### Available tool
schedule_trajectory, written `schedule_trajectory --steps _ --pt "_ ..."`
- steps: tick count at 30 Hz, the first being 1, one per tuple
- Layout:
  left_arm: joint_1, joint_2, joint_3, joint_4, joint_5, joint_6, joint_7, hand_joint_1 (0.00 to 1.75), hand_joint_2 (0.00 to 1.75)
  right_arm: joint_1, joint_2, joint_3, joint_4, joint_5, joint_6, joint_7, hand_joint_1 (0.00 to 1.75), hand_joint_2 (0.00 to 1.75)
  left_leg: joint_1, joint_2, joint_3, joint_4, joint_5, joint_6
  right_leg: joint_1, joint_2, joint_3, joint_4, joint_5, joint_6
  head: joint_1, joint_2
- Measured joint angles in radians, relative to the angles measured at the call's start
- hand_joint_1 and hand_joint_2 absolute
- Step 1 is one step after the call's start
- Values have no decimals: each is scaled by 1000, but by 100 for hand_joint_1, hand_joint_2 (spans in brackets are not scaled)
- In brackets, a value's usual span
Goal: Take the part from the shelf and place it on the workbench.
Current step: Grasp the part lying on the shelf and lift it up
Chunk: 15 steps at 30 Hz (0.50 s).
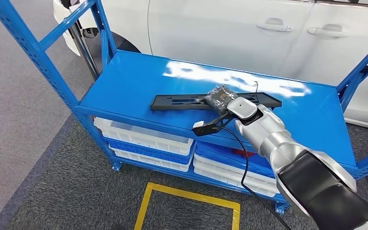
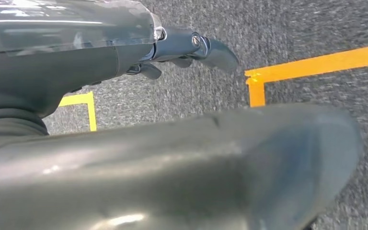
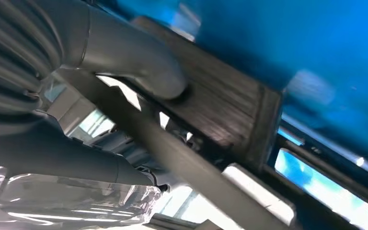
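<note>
Just above the blue shelf (image 1: 124,91) top, the long black part (image 1: 182,101) is held flat w/ your right hand (image 1: 223,98) over its middle, thumb (image 3: 139,62) pressed on; grip probably closed, fingers hidden. Confirm hold, then keep lifting level. Left hand (image 2: 191,50) hangs, fingers open, holding nothing.

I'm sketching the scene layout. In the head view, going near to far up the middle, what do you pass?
Yellow floor marking → white bins on the lower shelf level → long black part just above the blue shelf top, with the right hand on it → white car.
</note>
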Motion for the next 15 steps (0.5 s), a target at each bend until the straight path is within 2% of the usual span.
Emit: schedule_trajectory --steps 1,3,4,5,6,8,9,10,11,13,15 --pt "-2 0 0 0 2 1 -2 0 0 -1 -2 -1 -2 -16 -8 -13 175 175 2 0 -22 50 -30 -6 -2 -1 2 -3 1 -3 0 0" --pt "-5 0 0 0 7 5 -5 0 0 -2 -12 -6 -8 -51 -25 -43 175 175 6 1 -86 187 -95 -16 -1 -1 2 -3 1 -6 0 0" --pt "-5 0 0 0 9 7 -6 0 0 -2 -17 -10 -11 -64 -32 -53 175 175 8 1 -112 239 -111 -19 -1 -1 2 -2 1 -6 0 0" --pt "-5 0 0 0 9 8 -8 0 0 -2 -22 -13 -14 -71 -36 -59 175 175 10 1 -121 257 -108 -22 -1 -1 2 -2 1 -5 0 0" --pt "-6 0 1 0 10 10 -9 0 0 -3 -26 -16 -17 -75 -37 -63 175 175 12 1 -111 233 -85 -23 -1 -1 3 -1 0 -4 0 0" --pt "-7 0 1 0 10 13 -11 0 0 -3 -32 -20 -23 -79 -38 -67 175 175 17 -1 -47 94 -14 -24 -3 1 6 3 -5 2 0 0" --pt "-8 0 1 0 10 13 -12 0 0 -5 -35 -22 -26 -81 -38 -67 175 175 17 -4 -18 30 11 -20 -2 3 5 7 -7 7 0 0" --pt "-8 0 1 0 10 14 -13 0 0 -6 -37 -24 -28 -82 -38 -68 175 175 17 -6 1 -12 24 -15 -1 5 3 9 -9 12 0 0" --pt "-8 0 1 0 10 15 -13 0 0 -7 -38 -26 -30 -83 -38 -68 175 175 15 -9 7 -30 27 -9 0 7 1 11 -10 17 0 0" --pt "-8 0 2 0 11 15 -15 0 0 -8 -39 -30 -31 -93 -44 -79 173 175 12 -9 8 -35 31 7 -2 8 -2 11 -10 29 0 0" --pt "-9 0 3 0 20 15 -26 0 87 -7 -39 -43 -41 -138 -66 -125 172 175 12 -10 10 -42 37 20 -6 10 -16 38 -33 36 0 0"
